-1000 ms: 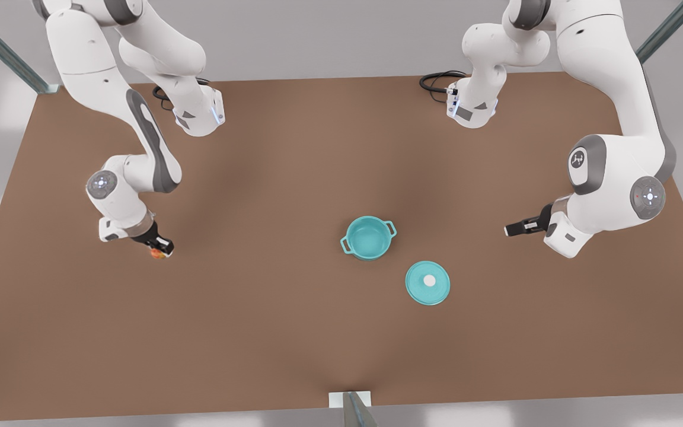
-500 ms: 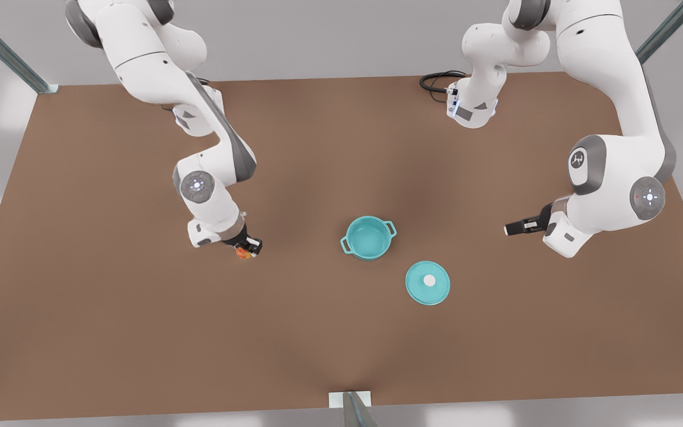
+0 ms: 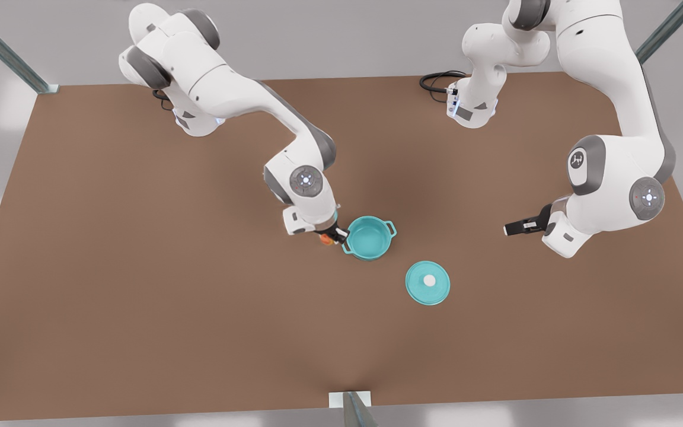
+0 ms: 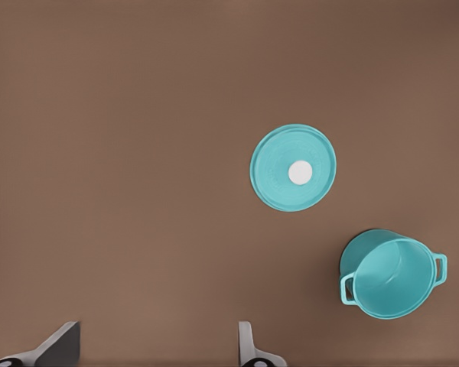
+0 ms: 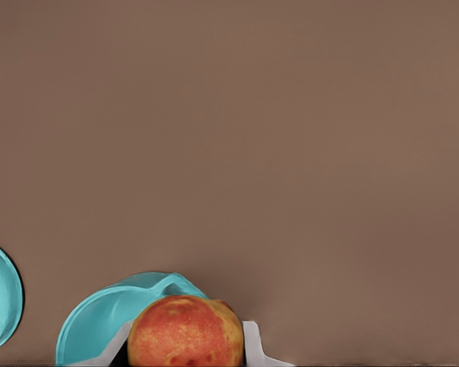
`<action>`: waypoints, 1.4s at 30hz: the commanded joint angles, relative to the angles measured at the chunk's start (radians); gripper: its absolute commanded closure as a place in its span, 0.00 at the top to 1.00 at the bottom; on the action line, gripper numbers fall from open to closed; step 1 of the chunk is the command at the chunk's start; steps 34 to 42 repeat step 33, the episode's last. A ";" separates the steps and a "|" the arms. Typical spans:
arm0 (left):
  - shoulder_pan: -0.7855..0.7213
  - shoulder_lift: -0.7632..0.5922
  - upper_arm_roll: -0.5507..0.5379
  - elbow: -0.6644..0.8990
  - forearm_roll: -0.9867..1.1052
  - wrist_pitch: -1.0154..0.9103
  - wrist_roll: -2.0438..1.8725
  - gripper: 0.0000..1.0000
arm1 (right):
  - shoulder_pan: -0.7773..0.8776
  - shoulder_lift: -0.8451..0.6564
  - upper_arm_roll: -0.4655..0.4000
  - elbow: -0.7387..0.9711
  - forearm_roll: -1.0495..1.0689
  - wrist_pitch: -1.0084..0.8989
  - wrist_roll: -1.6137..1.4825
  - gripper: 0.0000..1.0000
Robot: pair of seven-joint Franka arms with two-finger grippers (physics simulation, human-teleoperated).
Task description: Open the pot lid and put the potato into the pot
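Note:
The open teal pot point(image 3: 367, 237) stands mid-table, also seen in the left wrist view point(image 4: 389, 274) and the right wrist view point(image 5: 99, 321). The pot lid point(image 3: 428, 283) lies flat on the table beside it, knob up point(image 4: 294, 167), with its edge showing point(image 5: 0, 294). My right gripper point(image 3: 331, 236) is shut on the potato point(image 3: 325, 238), an orange-red lump with yellow patches point(image 5: 185, 332), held just outside the pot's rim on the front view's left. My left gripper point(image 3: 510, 229) waits open at the front view's right, its fingers point(image 4: 249, 348) wide apart and empty.
The brown table point(image 3: 140, 296) reaches to its edges all round. Black cables point(image 3: 433, 81) lie by the arm bases at the back. A metal post point(image 3: 353, 409) stands at the front edge.
My right gripper has carried the potato across the table toward the front view's right, up to the pot's side. The left arm, the pot and the lid have stayed still.

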 commanded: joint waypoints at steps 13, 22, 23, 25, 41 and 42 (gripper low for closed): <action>-0.006 0.001 0.001 0.000 0.001 -0.001 -0.014 1.00 | 0.158 0.277 -0.070 0.299 -0.010 -0.044 0.554 0.56; -0.006 0.001 0.001 0.000 0.002 -0.001 -0.014 1.00 | 0.060 0.148 -0.189 0.298 -0.002 -0.294 0.251 1.00; -0.006 -0.001 -0.001 0.000 0.001 -0.001 -0.016 1.00 | -0.062 0.064 -0.179 0.292 -0.004 -0.360 0.099 1.00; -0.008 0.001 0.001 0.014 0.002 -0.001 -0.019 1.00 | -0.311 -0.076 -0.176 0.227 -0.004 -0.519 -0.366 1.00; -0.018 0.007 -0.013 0.082 0.148 0.003 0.098 1.00 | -0.672 -0.432 -0.166 -0.273 -0.005 -0.397 -1.175 1.00; -0.018 0.007 -0.013 0.082 0.148 0.003 0.098 1.00 | -0.672 -0.432 -0.166 -0.273 -0.005 -0.397 -1.175 1.00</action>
